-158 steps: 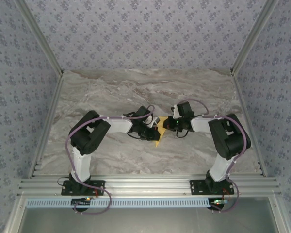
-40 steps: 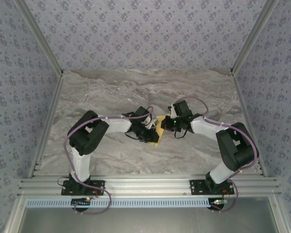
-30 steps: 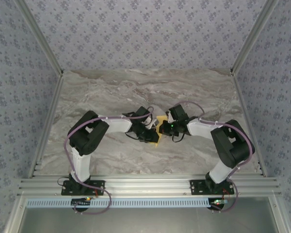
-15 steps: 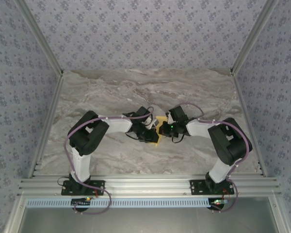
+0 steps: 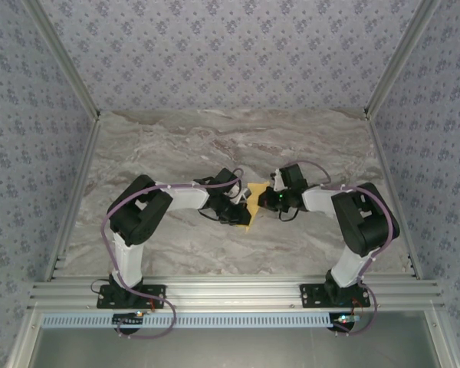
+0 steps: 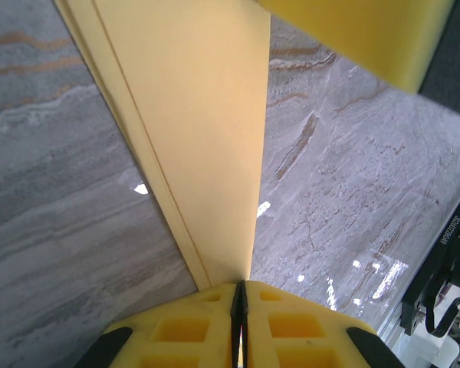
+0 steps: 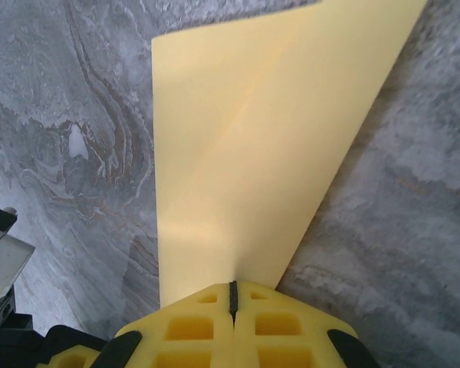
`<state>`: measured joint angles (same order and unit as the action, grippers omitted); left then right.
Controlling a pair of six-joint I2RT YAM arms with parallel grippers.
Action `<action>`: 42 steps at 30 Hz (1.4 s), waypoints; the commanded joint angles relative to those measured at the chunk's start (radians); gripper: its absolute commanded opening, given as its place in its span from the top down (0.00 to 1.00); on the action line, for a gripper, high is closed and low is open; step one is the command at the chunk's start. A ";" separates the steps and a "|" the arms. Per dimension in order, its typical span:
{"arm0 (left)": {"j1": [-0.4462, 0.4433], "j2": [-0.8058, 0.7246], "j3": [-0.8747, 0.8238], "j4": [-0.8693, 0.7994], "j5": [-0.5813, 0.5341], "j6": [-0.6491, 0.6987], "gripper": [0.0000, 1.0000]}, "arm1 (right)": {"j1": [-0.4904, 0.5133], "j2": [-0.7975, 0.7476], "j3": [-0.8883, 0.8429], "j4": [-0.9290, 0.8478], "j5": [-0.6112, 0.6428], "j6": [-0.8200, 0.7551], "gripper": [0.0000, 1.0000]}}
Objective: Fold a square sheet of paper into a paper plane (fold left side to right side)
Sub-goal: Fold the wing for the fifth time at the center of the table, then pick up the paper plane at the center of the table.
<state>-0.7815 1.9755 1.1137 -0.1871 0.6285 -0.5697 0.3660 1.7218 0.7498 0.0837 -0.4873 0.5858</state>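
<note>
Jaws of the left gripper pressed down the creased paper, which stretched ahead of them on the table; beyond, the right gripper pressed on it too. Probably mid-fold; the next move called for carrying one edge across, aligned.

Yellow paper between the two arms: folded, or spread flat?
Folded: the paper shows stacked layers along one edge, and a crease crosses its face.

paper sheet cropped at top, creases indistinct
</note>
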 commanded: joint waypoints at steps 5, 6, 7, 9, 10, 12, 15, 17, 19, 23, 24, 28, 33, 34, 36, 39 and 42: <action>-0.010 0.051 -0.031 -0.054 -0.067 0.003 0.89 | -0.100 0.052 0.066 -0.011 0.065 -0.055 1.00; -0.011 0.048 -0.031 -0.051 -0.064 0.006 0.89 | -0.107 0.050 0.073 -0.016 0.057 -0.056 1.00; -0.010 0.040 -0.034 -0.044 -0.061 0.007 0.89 | -0.112 0.043 0.081 -0.022 0.050 -0.058 1.00; -0.011 0.017 -0.038 -0.026 -0.052 0.008 0.86 | -0.112 0.013 0.089 -0.043 0.056 -0.064 1.00; -0.011 -0.001 -0.039 -0.013 -0.047 0.006 0.83 | -0.112 -0.007 0.091 -0.060 0.065 -0.069 1.00; -0.010 -0.046 -0.039 0.013 -0.035 0.003 0.78 | -0.111 -0.049 0.086 -0.092 0.095 -0.076 0.92; -0.002 -0.129 -0.043 0.050 -0.026 0.004 0.68 | -0.109 -0.132 0.056 -0.134 0.141 -0.072 0.76; 0.012 -0.200 -0.064 0.090 -0.028 0.003 0.61 | -0.101 -0.197 0.040 -0.175 0.183 -0.064 0.66; 0.032 -0.272 -0.094 0.128 -0.050 -0.008 0.55 | -0.082 -0.252 0.029 -0.222 0.229 -0.057 0.58; 0.071 -0.441 -0.176 0.151 -0.202 -0.018 0.44 | -0.004 -0.334 0.048 -0.331 0.354 -0.047 0.44; 0.076 -0.478 -0.192 0.146 -0.258 -0.018 0.42 | 0.018 -0.340 0.055 -0.351 0.380 -0.040 0.43; 0.082 -0.619 -0.249 0.089 -0.499 -0.021 0.34 | 0.154 -0.311 0.117 -0.430 0.500 -0.006 0.37; 0.089 -0.723 -0.324 0.082 -0.609 -0.038 0.29 | 0.288 -0.172 0.243 -0.528 0.643 0.036 0.34; 0.090 -0.733 -0.333 0.081 -0.613 -0.041 0.28 | 0.308 -0.138 0.274 -0.546 0.662 0.036 0.34; 0.092 -0.746 -0.348 0.079 -0.619 -0.044 0.28 | 0.340 -0.078 0.325 -0.581 0.696 0.036 0.33; 0.091 -0.757 -0.361 0.079 -0.624 -0.048 0.28 | 0.368 0.001 0.392 -0.637 0.746 0.036 0.32; 0.093 -0.766 -0.366 0.077 -0.627 -0.044 0.27 | 0.377 0.048 0.423 -0.673 0.779 0.036 0.33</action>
<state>-0.6937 1.2446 0.7490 -0.1047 0.0345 -0.6113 0.7372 1.7405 1.1385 -0.4828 0.1989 0.5983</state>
